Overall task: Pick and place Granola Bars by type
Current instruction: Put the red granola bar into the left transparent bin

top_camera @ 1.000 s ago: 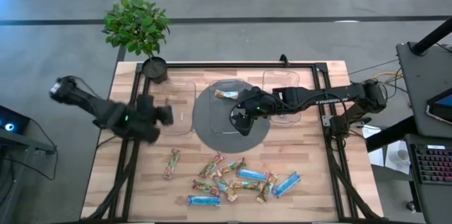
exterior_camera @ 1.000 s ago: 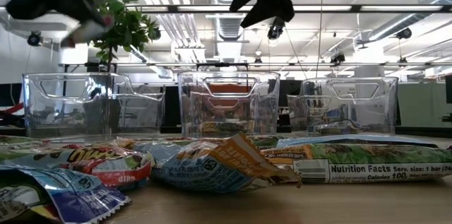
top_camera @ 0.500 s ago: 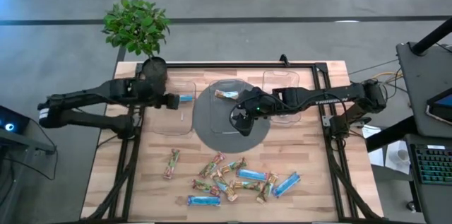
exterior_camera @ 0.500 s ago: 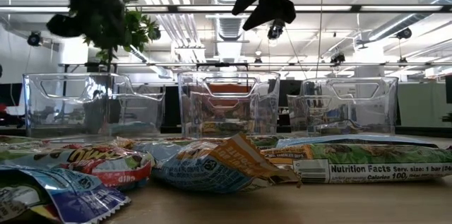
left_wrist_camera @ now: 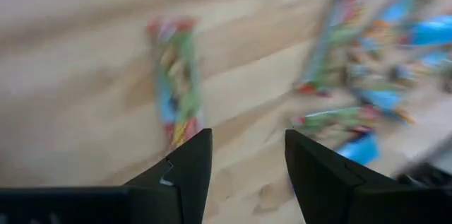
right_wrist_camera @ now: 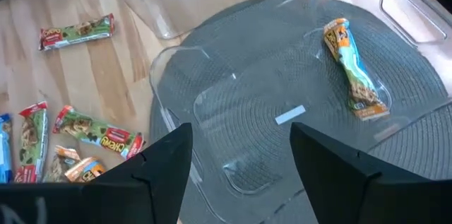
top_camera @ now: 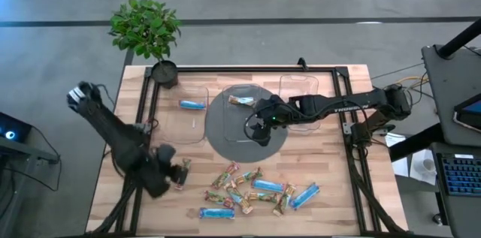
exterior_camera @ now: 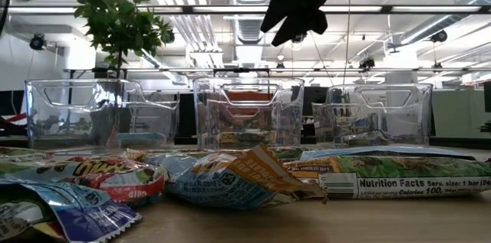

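Left gripper (top_camera: 180, 173), fingers apart and empty, well above the table (top_camera: 331, 155) just beside a lone green and orange granola bar (top_camera: 183, 165). Right gripper (top_camera: 255, 128), fingers apart and empty, above the middle clear bin (top_camera: 239, 115) on a round grey mat (top_camera: 218, 144). One tan and blue bar (top_camera: 241, 100) in that bin, one blue bar (top_camera: 192, 104) in the left bin (top_camera: 197, 129). Remaining granola bars (top_camera: 255, 191) scattered at the table's near edge. Potted plant (top_camera: 146, 29) at the far left corner.

Bright blue bar (top_camera: 192, 104) in clear bin (top_camera: 183, 122); green-red multicoloured bar (top_camera: 183, 173) on pale wood table (top_camera: 323, 155).
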You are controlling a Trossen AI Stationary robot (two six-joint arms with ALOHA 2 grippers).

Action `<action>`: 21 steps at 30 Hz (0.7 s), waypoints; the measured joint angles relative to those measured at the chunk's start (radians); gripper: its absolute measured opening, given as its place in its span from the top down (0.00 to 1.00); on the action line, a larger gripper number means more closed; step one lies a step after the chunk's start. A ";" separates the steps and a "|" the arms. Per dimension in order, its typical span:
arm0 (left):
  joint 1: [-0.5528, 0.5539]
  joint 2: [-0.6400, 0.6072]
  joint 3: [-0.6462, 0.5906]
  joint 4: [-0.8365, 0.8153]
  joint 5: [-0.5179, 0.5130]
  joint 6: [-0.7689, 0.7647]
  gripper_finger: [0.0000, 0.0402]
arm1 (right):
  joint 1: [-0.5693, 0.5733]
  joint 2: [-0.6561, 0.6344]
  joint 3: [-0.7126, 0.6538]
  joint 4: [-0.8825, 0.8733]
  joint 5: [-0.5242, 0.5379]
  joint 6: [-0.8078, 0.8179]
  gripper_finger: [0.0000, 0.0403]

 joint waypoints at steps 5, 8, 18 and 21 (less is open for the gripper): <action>-0.054 0.179 0.005 0.006 0.039 -0.228 0.60 | -0.006 0.001 0.000 0.025 0.000 -0.021 0.43; -0.034 0.240 0.005 0.011 0.060 -0.230 0.60 | -0.010 0.001 0.000 0.041 -0.001 -0.023 0.43; 0.048 0.324 -0.001 0.047 0.080 -0.067 0.60 | -0.013 0.002 0.000 0.036 -0.005 -0.022 0.43; 0.062 0.358 -0.007 0.051 0.110 -0.010 0.60 | -0.013 0.002 0.000 0.023 -0.005 -0.022 0.43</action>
